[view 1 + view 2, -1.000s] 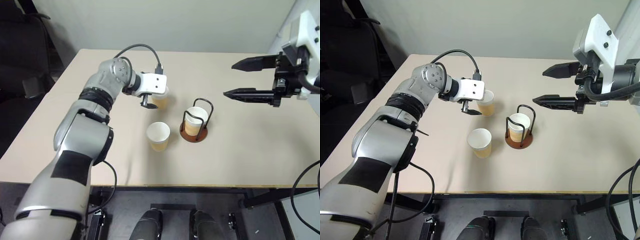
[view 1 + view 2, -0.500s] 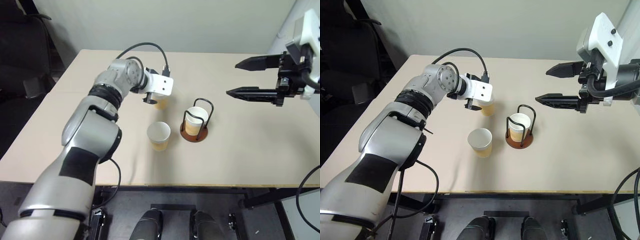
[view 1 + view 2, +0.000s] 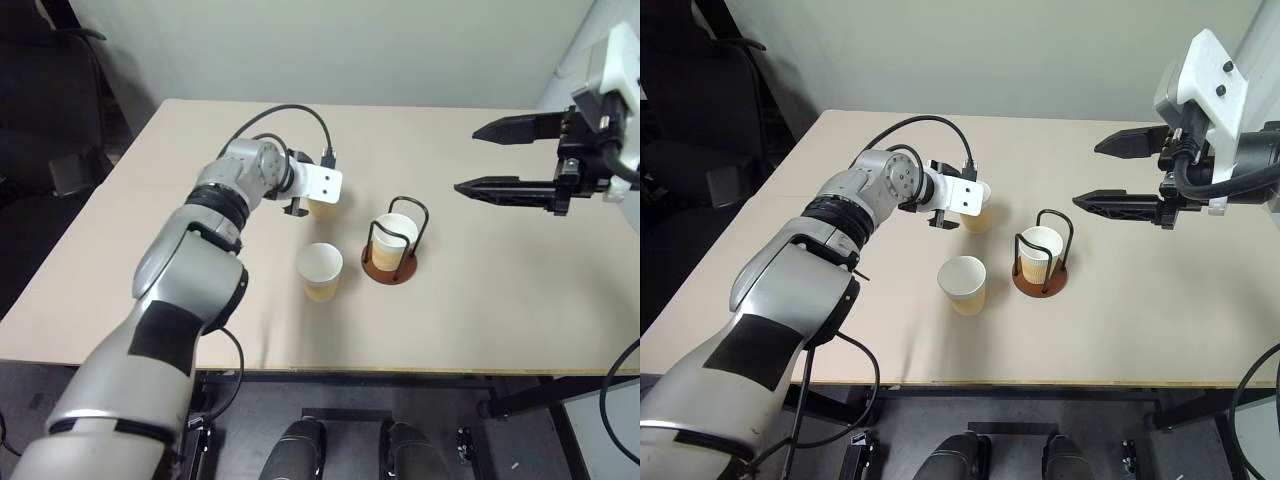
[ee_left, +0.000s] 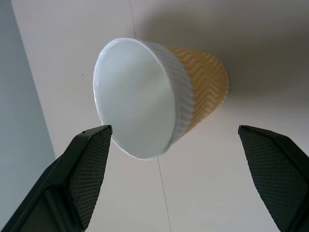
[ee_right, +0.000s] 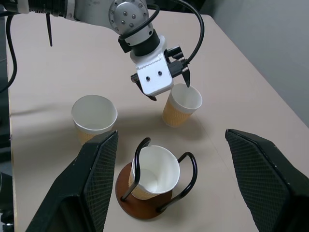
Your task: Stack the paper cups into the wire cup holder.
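Hovering with jaws spread, the left gripper (image 5: 181, 72) brackets a tan-orange paper cup (image 5: 181, 105) on the beige tabletop (image 3: 500, 290); right gripper (image 3: 478, 158) jaws spread, raised beside the black wire cup holder (image 3: 390, 262).

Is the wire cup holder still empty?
No, one paper cup already stands upright inside the wire cup holder.

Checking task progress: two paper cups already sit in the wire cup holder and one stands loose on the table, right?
Not quite. The right wrist view shows one paper cup in the wire cup holder; two stand loose on the table: one nearer, one by the left end effector.
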Tool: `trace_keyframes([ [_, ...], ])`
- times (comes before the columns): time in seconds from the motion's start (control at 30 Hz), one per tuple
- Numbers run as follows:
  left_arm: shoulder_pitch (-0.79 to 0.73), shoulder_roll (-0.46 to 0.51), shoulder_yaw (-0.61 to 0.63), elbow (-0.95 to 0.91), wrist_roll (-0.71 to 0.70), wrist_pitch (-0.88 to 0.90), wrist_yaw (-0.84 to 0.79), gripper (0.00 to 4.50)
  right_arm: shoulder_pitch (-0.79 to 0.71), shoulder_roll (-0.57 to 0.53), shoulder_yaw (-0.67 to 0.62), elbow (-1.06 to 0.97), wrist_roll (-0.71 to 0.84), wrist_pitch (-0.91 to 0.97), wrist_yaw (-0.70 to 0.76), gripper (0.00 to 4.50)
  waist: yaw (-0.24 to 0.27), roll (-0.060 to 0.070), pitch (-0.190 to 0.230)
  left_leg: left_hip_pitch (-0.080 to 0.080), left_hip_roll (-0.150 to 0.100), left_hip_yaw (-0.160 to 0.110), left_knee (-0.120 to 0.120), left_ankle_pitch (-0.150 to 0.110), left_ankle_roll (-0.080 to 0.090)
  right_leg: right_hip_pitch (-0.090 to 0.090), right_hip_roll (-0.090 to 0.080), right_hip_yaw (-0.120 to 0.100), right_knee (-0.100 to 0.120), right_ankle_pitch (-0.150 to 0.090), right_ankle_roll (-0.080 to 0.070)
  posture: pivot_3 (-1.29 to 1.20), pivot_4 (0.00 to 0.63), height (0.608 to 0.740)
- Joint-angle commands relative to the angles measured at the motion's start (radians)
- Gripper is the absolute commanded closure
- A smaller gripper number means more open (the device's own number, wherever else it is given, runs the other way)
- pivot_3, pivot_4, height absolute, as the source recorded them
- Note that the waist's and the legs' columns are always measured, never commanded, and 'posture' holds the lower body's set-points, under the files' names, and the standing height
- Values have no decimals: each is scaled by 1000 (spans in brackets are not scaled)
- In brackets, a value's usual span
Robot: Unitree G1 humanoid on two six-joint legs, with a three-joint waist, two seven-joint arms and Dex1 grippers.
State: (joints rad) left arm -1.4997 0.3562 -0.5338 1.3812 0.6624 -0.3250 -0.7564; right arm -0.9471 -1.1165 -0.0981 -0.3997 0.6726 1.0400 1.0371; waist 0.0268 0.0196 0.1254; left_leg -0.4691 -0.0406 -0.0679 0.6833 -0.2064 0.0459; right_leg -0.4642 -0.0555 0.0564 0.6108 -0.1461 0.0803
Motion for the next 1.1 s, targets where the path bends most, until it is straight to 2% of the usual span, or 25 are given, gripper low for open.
trace_keyframes([
  [0.03,1,-5,0,-6,8,1,22,0,-3,-21,-34,-17,10,-13,-11,928,1,0,0,0,0,0,0,0,0,0,0,-1,0,0,0,0,150,740],
  [0.07,3,-7,-3,-6,13,0,26,0,-2,-22,-34,-18,10,-14,-11,928,0,0,0,0,1,-1,0,0,0,0,-1,1,0,0,0,0,150,740],
  [0.17,10,-8,-22,-4,33,3,44,567,-1,-23,-32,-18,10,-15,-14,907,0,0,0,1,1,-2,0,0,0,1,0,1,1,0,0,0,150,740],
  [0.27,19,-4,-50,0,64,6,70,1554,0,-25,-31,-18,8,-17,-15,907,0,0,0,2,1,-2,0,0,1,1,0,1,1,1,-1,0,150,740],
  [0.5,28,4,-89,5,108,6,100,4229,8,-34,-38,-22,8,-18,-17,907,0,0,0,2,0,-1,0,1,1,2,1,-1,1,1,0,0,150,740],
  [0.53,24,4,-92,5,110,3,97,4470,10,-37,-38,-22,7,-18,-16,907,1,0,0,2,1,-2,0,1,1,2,0,0,1,1,0,0,150,740],
  [0.77,-21,21,-88,2,104,-44,-2,4470,16,-52,-32,-19,8,-19,-12,907,1,0,0,2,1,-1,0,1,2,2,-1,1,0,1,0,0,150,740],
  [0.93,-92,49,-17,-2,24,-74,-245,4470,77,-106,-40,-21,14,-25,43,907,3,0,0,0,1,-2,0,1,2,1,-1,0,-1,1,0,0,150,740],
  [1.1,-174,66,48,-9,-45,-81,-426,4470,197,-169,-50,10,-45,-145,112,907,4,-1,0,0,0,-2,0,-1,2,1,-1,1,-1,0,1,0,150,740],
])
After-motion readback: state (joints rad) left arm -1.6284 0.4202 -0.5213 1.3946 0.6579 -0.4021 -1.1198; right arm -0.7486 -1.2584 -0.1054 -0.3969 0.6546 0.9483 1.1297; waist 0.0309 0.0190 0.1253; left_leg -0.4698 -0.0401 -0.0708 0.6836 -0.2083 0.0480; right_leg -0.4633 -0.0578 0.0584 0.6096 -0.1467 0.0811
